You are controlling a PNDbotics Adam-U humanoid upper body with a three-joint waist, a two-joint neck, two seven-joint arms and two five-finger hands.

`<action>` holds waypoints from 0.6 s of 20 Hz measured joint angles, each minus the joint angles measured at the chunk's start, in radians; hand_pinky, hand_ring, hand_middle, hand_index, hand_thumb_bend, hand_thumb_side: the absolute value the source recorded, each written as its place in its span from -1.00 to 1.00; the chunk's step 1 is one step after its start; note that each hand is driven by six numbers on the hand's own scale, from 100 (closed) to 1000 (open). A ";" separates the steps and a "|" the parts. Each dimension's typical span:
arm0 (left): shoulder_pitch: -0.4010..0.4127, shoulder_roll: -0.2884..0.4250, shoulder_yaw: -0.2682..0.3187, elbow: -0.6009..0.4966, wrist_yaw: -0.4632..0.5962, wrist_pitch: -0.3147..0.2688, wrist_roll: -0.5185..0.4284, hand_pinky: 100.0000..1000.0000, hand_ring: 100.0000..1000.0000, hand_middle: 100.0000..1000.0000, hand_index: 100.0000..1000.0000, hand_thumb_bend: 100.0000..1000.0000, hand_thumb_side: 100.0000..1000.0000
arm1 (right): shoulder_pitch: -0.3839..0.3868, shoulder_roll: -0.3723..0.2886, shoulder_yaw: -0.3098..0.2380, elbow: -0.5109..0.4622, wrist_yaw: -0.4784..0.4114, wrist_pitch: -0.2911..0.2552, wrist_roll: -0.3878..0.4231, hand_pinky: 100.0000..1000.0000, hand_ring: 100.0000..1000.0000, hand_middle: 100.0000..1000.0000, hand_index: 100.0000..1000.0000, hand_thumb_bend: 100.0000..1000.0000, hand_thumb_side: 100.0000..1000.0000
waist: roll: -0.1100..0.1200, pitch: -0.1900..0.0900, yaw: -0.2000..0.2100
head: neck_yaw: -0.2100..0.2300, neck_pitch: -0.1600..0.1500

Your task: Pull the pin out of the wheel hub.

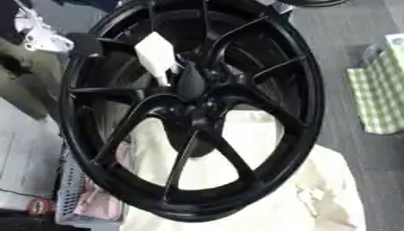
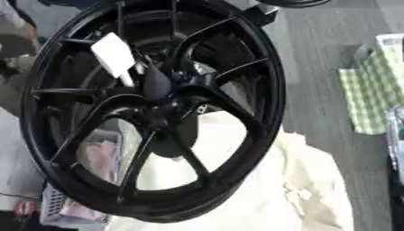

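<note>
Black wheel hub [image 1: 197,113] lies roughly flat, face up; white block [image 1: 155,53] at eleven o'clock of centre. No hand visible; state cannot be told. Risk: an unsupported pull tips the hub.

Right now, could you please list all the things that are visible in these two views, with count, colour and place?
black spoked metal wheel: one, black, lying roughly flat, face up, fills the middle of both views.
dark cone-shaped piece at the wheel hub: one, black, centre of the wheel; whether it is the pin I cannot tell.
white block: one, white, shows before the upper spokes.
cream cloth: one, cream, under and behind the wheel, lower right.
green checked cloth: one, green and white, right edge.
grey plastic basket: one, grey, lower left, partly behind the wheel.
grey floor: grey, upper right.
Robot's hands: none in view.
</note>
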 measured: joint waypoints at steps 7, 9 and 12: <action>-0.018 -0.023 -0.033 0.040 -0.046 -0.014 0.014 0.80 0.79 0.56 0.82 -0.25 -0.56 | 0.000 0.000 0.002 0.000 0.001 0.000 0.000 0.32 0.29 0.44 0.46 -1.00 -0.06 | -0.004 0.000 -0.003 | -0.002 -0.007; -0.023 -0.033 -0.037 0.052 -0.057 -0.017 0.017 0.81 0.82 0.59 0.82 -0.26 -0.56 | 0.000 0.000 0.003 0.000 0.001 0.000 0.000 0.32 0.29 0.44 0.46 -1.00 -0.06 | -0.006 0.000 -0.003 | -0.002 -0.008; -0.031 -0.049 -0.043 0.072 -0.070 -0.018 0.018 0.81 0.82 0.59 0.81 -0.28 -0.54 | 0.000 0.000 0.004 0.000 0.000 0.000 0.000 0.32 0.29 0.44 0.46 -1.00 -0.06 | -0.007 0.000 -0.004 | -0.002 -0.008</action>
